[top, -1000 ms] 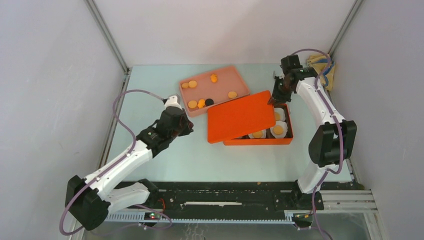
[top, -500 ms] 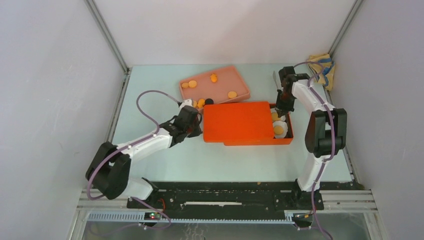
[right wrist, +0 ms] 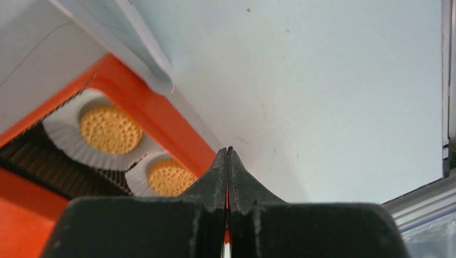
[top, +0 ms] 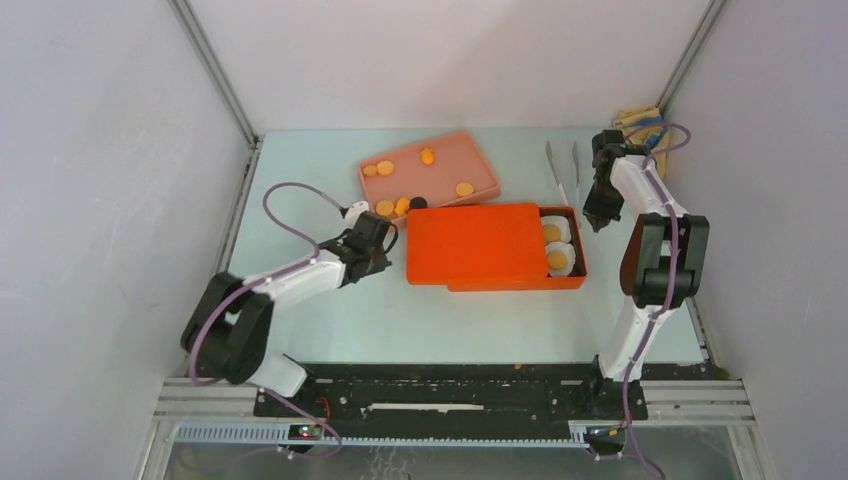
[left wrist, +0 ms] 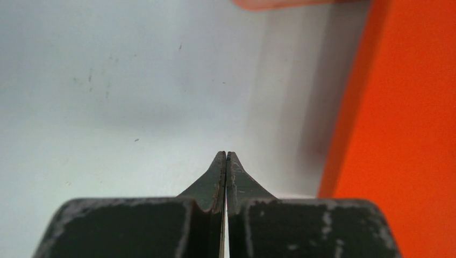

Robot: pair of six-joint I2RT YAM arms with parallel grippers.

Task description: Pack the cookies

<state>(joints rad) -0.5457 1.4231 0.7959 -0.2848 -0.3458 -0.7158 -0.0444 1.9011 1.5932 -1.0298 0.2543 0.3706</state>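
the flat orange plastic lid (top: 470, 242) lies offset left on the orange rectangular box (top: 520, 284), leaving two round golden cookies (top: 551, 233) in white paper cups (right wrist: 58, 128) exposed at its right end. left gripper (left wrist: 226, 156), beside the lid's left edge, and right gripper (right wrist: 229, 150), just off the box's right end, are both pinched together, empty. closing step, likely: next, nudge the lid rightward, square.

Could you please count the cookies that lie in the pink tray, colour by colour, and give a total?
Small flat orange cookies in the shallow pink plastic tray: 6
Small flat black cookies: 1
Total: 7
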